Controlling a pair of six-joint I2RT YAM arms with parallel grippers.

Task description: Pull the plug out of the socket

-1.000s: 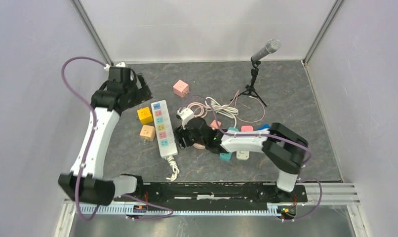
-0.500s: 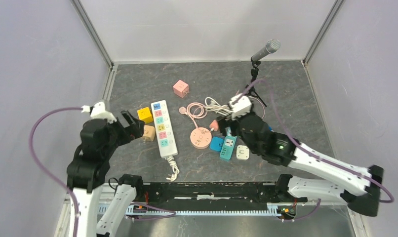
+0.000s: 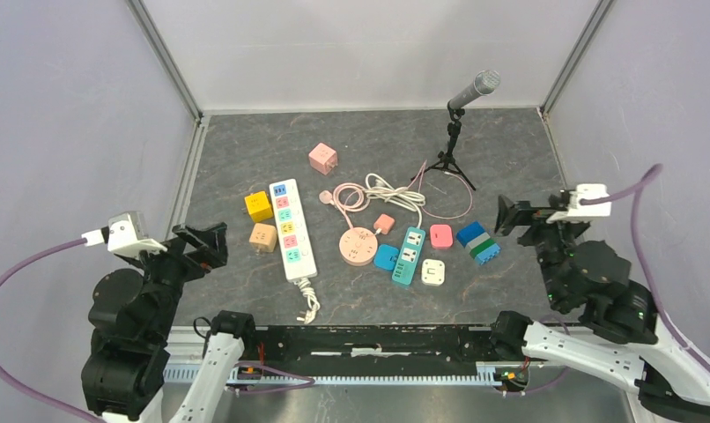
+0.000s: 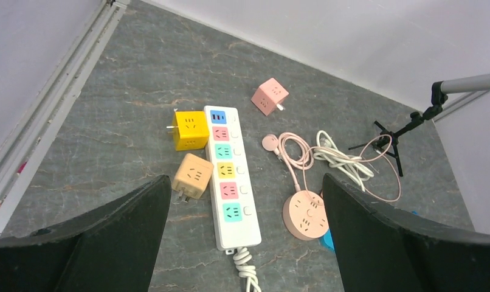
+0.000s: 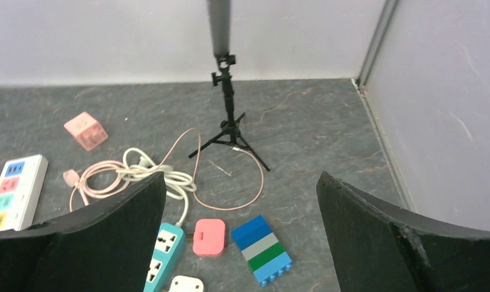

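A white power strip (image 3: 294, 229) with coloured sockets lies left of centre; its sockets show no plug in the left wrist view (image 4: 230, 176). A round pink socket (image 3: 358, 247) with a pink cord and a teal strip (image 3: 410, 256) lie mid-table. A small pink plug (image 3: 384, 223) lies between them; I cannot tell if it is seated. My left gripper (image 3: 203, 247) is open and empty, raised at the near left. My right gripper (image 3: 513, 216) is open and empty, raised at the near right. Both show open in their wrist views, left (image 4: 244, 182) and right (image 5: 240, 177).
A yellow cube (image 3: 258, 205), an orange cube (image 3: 262, 237) and a pink cube (image 3: 322, 159) lie around the strip. A pink adapter (image 3: 440, 236), a blue adapter (image 3: 386, 257), a white adapter (image 3: 433, 272) and a striped block (image 3: 478, 242) lie right. A microphone on a tripod (image 3: 454, 141) stands at the back.
The right arm has left the round socket and swung back to the near right. The left arm has pulled back from the far left to the near left. Both grippers are empty.
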